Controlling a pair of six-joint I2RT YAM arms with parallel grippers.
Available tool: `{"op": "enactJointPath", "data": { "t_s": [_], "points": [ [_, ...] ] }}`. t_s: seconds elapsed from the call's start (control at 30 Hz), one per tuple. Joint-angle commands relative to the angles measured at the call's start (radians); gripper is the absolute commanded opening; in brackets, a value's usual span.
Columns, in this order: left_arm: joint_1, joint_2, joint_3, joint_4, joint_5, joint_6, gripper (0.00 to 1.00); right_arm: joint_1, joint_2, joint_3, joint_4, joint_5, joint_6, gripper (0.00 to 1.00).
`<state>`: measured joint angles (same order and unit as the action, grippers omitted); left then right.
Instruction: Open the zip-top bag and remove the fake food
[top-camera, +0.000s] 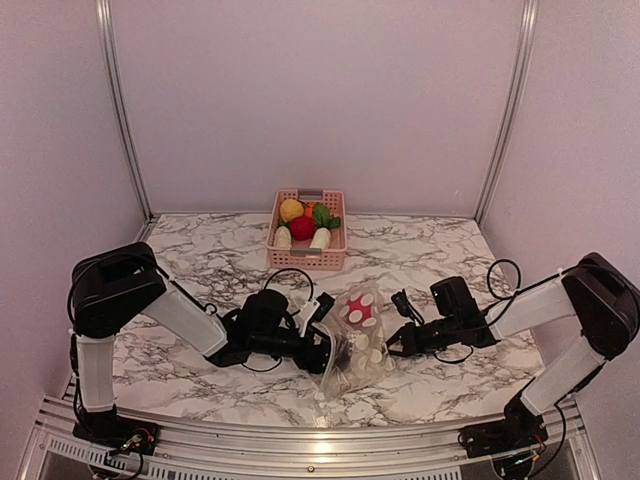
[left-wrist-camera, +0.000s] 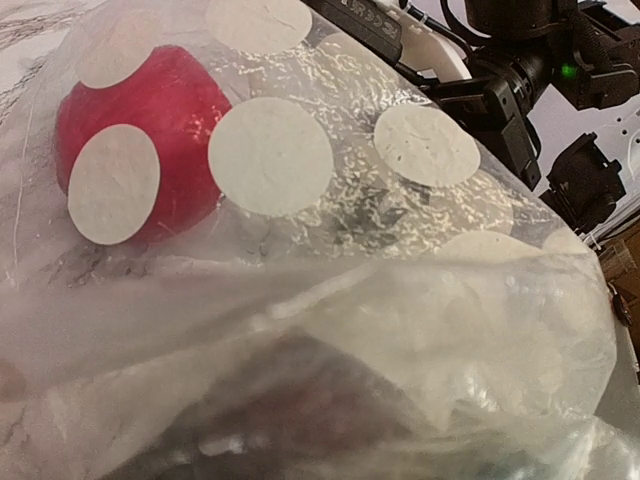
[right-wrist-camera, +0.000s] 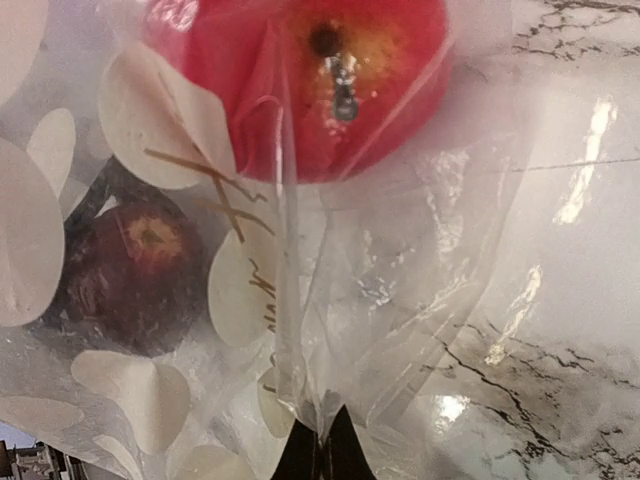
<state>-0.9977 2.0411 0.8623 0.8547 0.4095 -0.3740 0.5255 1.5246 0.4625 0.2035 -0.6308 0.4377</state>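
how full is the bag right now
Not empty: a red fruit and a dark brown piece show through the bag.

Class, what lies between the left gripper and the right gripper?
The zip-top bag, holding a red fruit and a dark brown piece; the top view shows it. The right gripper pinches its edge.

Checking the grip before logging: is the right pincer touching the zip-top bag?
Touching. The right wrist view shows the right pincer closed on a fold of the zip-top bag, plastic pinched between its tips.
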Motion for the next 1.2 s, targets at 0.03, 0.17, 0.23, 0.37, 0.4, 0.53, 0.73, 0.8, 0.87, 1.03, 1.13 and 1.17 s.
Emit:
{"op": "enactJointPath", "data": {
  "t_s": [0.03, 0.17, 0.23, 0.37, 0.4, 0.53, 0.73, 0.8, 0.87, 1.03, 1.13, 1.17],
  "points": [
    [0.031, -0.125, -0.101, 0.0, -0.016, 0.0, 0.57, -0.024, -0.046, -0.018, 0.014, 0.028, 0.004, 0.0],
    [0.066, -0.223, -0.176, -0.013, -0.018, 0.001, 0.57, -0.066, -0.074, -0.036, 0.0, 0.017, -0.01, 0.0],
    [0.083, -0.271, -0.211, -0.019, -0.014, 0.001, 0.57, -0.09, -0.084, -0.045, -0.002, 0.009, -0.015, 0.0],
    [0.128, -0.344, -0.255, -0.051, -0.008, 0.006, 0.57, -0.124, -0.101, -0.057, -0.017, 0.009, -0.029, 0.0],
    [0.138, -0.357, -0.261, -0.061, -0.008, 0.009, 0.57, -0.127, -0.105, -0.057, -0.021, 0.011, -0.032, 0.0],
    [0.174, -0.406, -0.277, -0.075, -0.014, 0.007, 0.57, -0.137, -0.118, -0.067, -0.027, 0.013, -0.036, 0.0],
    [0.233, -0.449, -0.165, -0.228, -0.092, 0.04, 0.58, -0.138, -0.133, -0.074, -0.038, 0.019, -0.042, 0.0],
    [0.255, -0.444, -0.104, -0.286, -0.132, 0.063, 0.59, -0.139, -0.133, -0.076, -0.035, 0.014, -0.041, 0.0],
    [0.279, -0.432, -0.045, -0.322, -0.166, 0.082, 0.6, -0.138, -0.135, -0.076, -0.032, 0.013, -0.042, 0.0],
    [0.333, -0.345, 0.156, -0.445, -0.262, 0.128, 0.61, -0.138, -0.136, -0.072, -0.031, 0.007, -0.044, 0.0],
    [0.344, -0.263, 0.299, -0.526, -0.376, 0.166, 0.61, -0.139, -0.137, -0.07, -0.032, 0.004, -0.046, 0.0],
    [0.347, -0.237, 0.337, -0.539, -0.394, 0.182, 0.61, -0.138, -0.139, -0.07, -0.033, 0.003, -0.046, 0.0]
  ]
}}
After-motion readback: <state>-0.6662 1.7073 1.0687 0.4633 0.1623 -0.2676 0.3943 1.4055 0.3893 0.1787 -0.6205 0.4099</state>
